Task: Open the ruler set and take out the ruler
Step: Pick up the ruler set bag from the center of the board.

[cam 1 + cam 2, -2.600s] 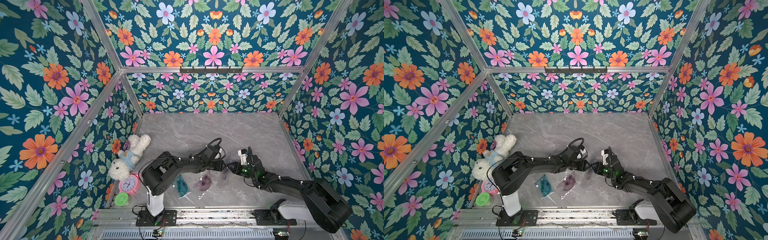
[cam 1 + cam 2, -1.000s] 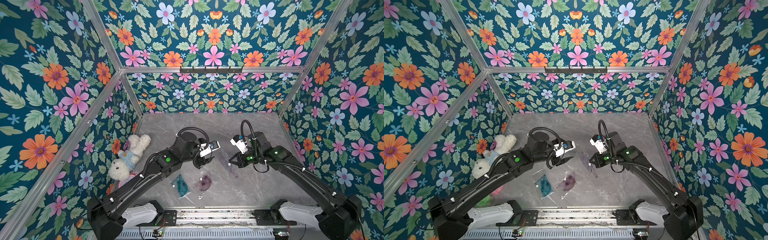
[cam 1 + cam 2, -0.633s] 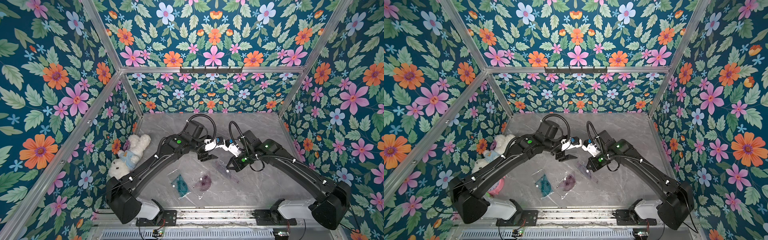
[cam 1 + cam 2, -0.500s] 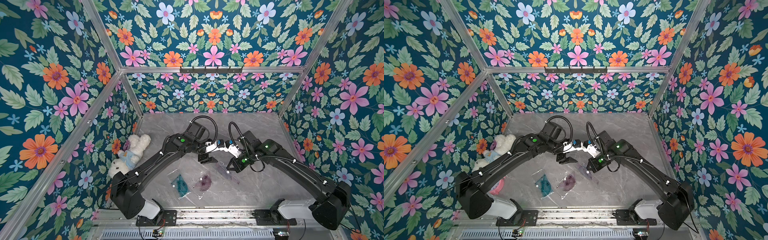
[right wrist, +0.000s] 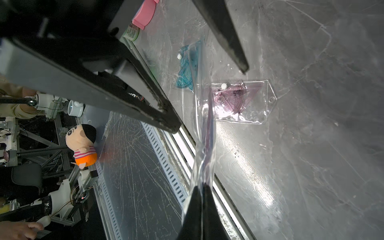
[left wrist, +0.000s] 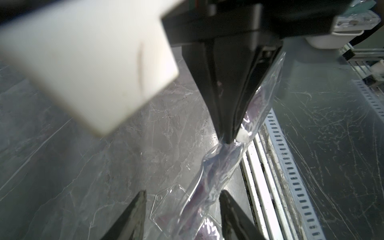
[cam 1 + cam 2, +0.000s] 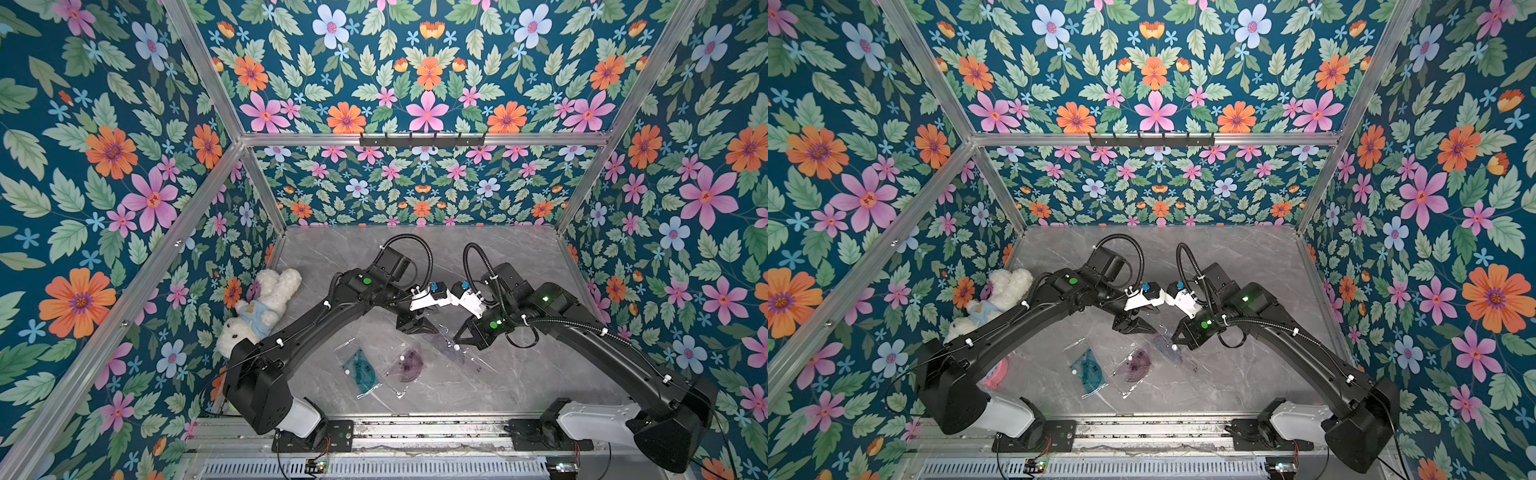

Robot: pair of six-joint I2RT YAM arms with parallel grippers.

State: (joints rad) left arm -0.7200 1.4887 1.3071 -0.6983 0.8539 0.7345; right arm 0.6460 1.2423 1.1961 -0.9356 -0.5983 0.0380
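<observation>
Pouches are met first toward the front of the marble table: a teal protractor pouch and, just beside it, a purple protractor pouch, both lying flat and untouched. Behind them the ruler set, a clear sleeve with a purple ruler seen inside, is held up by a pinch partway along it, slack and twisted (whether either end touches the table cannot be told). The held part, by the white snap button, is pinched in the fully closed right gripper. The left gripper is posed at one end of the sleeve with its jaws partly apart, one on each side of the film; nothing is gripped by them, as far as the wrist view shows. The step in hand is judged to be the opening itself. What is called for next is a closing of the left jaws on the free end, then a pull apart to release the snap, with care against slipping on thin film. Both forearms are angled down and inward, wrists nearly meeting above the table's middle. Farther back, at the left wall, a plush rabbit is seen.
</observation>
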